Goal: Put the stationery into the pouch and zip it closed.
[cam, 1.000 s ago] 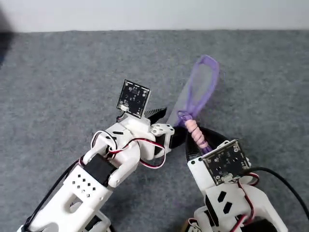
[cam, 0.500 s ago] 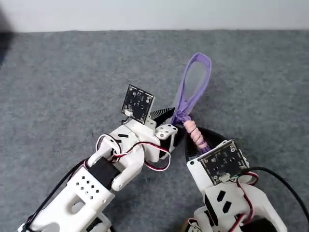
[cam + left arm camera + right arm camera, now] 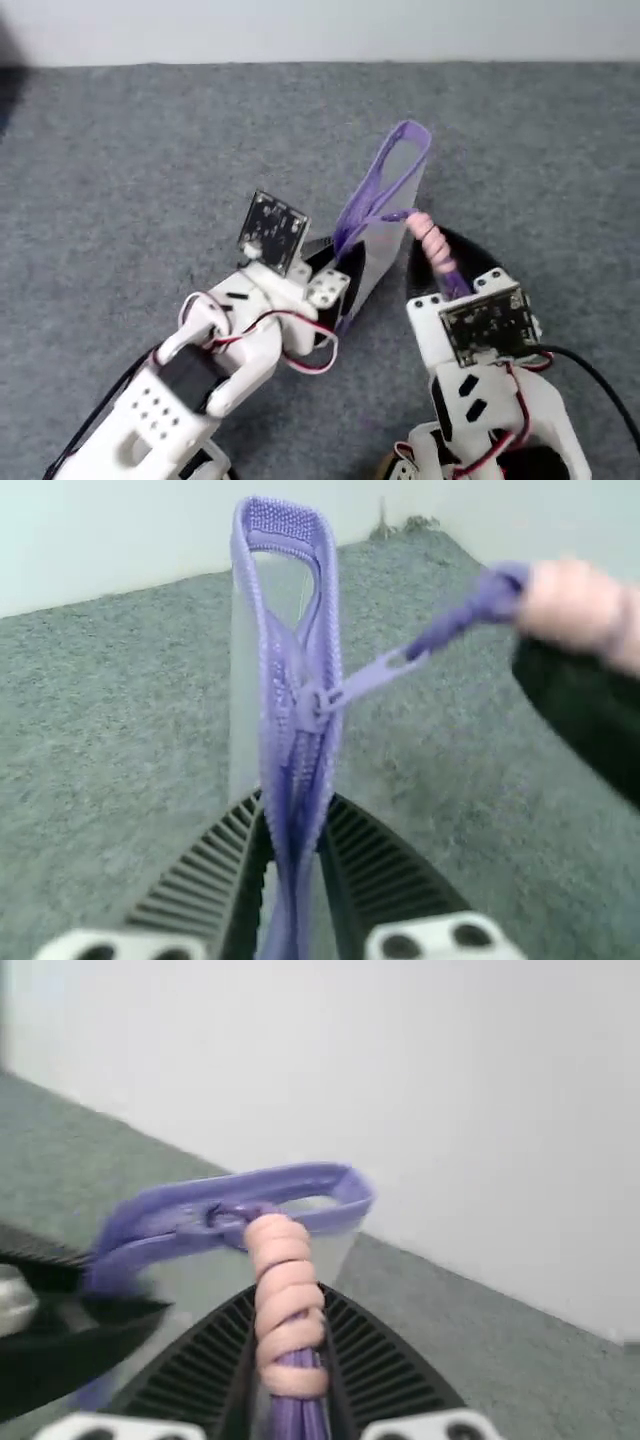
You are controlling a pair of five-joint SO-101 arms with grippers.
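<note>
Status: zipping stage, judged roughly half complete. The pouch (image 3: 378, 205), clear-walled with a purple zip band, was held up off the grey desk (image 3: 150, 150), suspended between the two arms.

Left gripper (image 3: 290, 865): fingers closed partway along the pouch's zip band, anchoring it. Right gripper (image 3: 288, 1360): fingers clamped on the pink coiled pull cord (image 3: 285, 1290), which ran by a purple tab to the zip slider (image 3: 318, 698).

Zip condition: in the left wrist view the teeth between the left gripper and the slider appeared meshed. Beyond the slider the two bands stood apart in an open loop up to the far end.

Contents: whether stationery lay inside could not be determined through the clear wall. I saw no loose items on the desk around the arms, which suggests the loading step was done, though this is a judgement only.

Outstanding: draw the slider along the remaining open run to the far end.
</note>
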